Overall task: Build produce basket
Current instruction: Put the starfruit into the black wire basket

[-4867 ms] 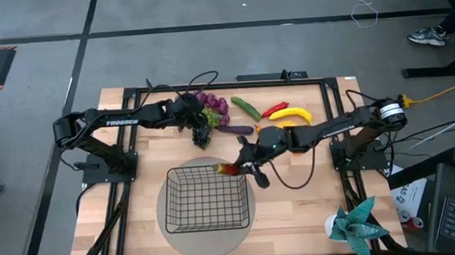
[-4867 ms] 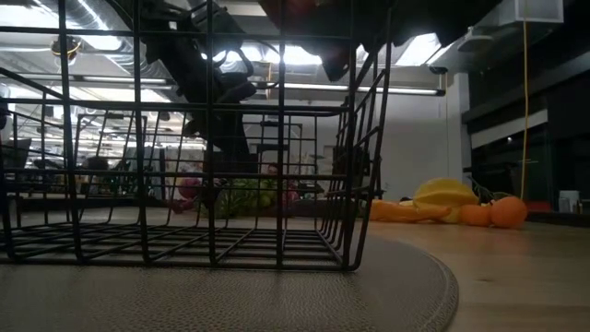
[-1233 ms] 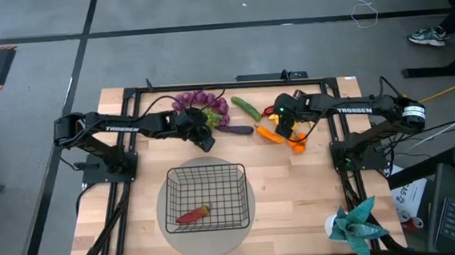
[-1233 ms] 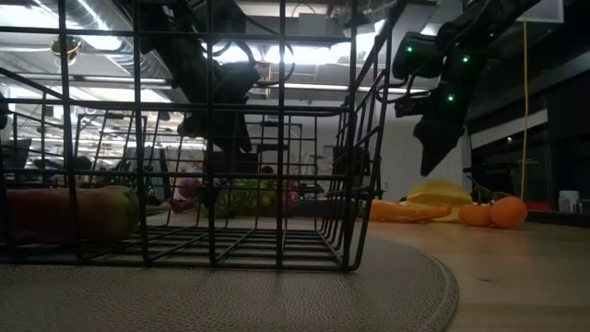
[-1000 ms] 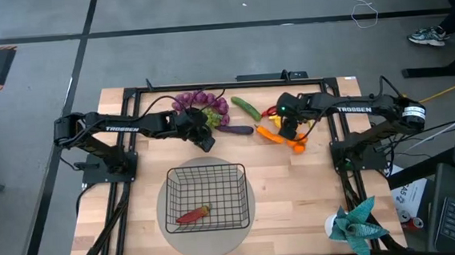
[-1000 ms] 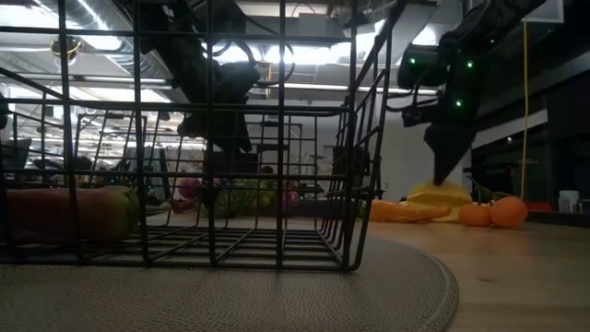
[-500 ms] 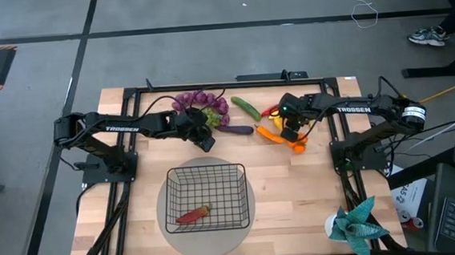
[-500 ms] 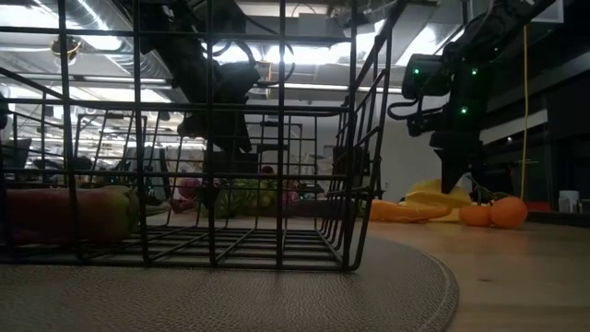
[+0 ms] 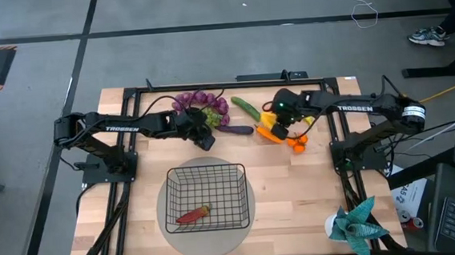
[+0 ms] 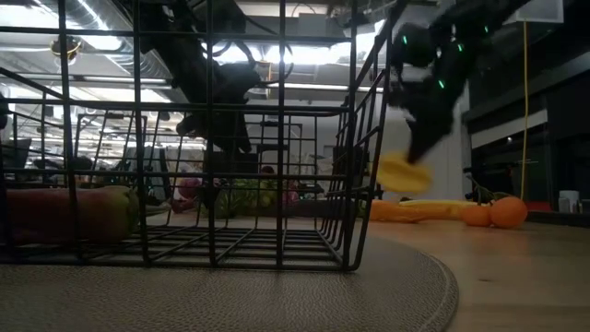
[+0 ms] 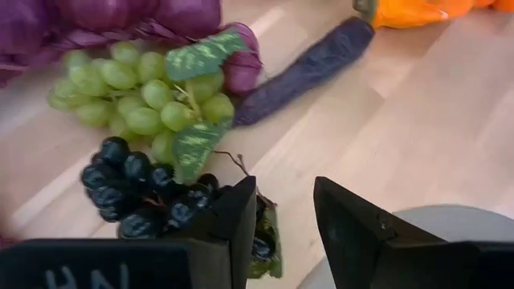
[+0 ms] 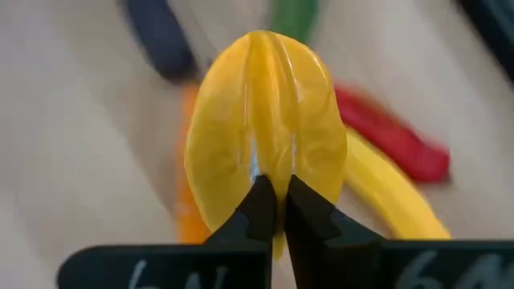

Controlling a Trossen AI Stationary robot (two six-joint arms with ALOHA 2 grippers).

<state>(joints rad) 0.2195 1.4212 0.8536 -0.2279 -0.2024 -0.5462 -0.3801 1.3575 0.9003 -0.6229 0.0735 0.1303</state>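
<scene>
My right gripper is shut on a yellow ridged produce piece and holds it over the produce pile at the far right. A yellow banana, red chili and carrots lie below it. My left gripper is open beside the dark grapes, with green grapes, purple grapes and the eggplant just beyond. The black wire basket stands on a round grey mat and holds one red piece. My right gripper pinches the yellow ridged piece at its lower edge between its two fingers. The piece stands up beyond the fingertips in the wrist view. In the low view it hangs below the gripper, lifted clear of the table.
A green cucumber lies at the far middle of the table. Small orange pieces sit to the right of the carrots. A teal paper plant stands at the near right corner. Bare wood lies between basket and pile.
My right gripper came down onto the yellow pile, took hold of the yellow ridged piece and raised it off the table. It then shifted toward the table's left. The banana and carrots stayed on the wood.
</scene>
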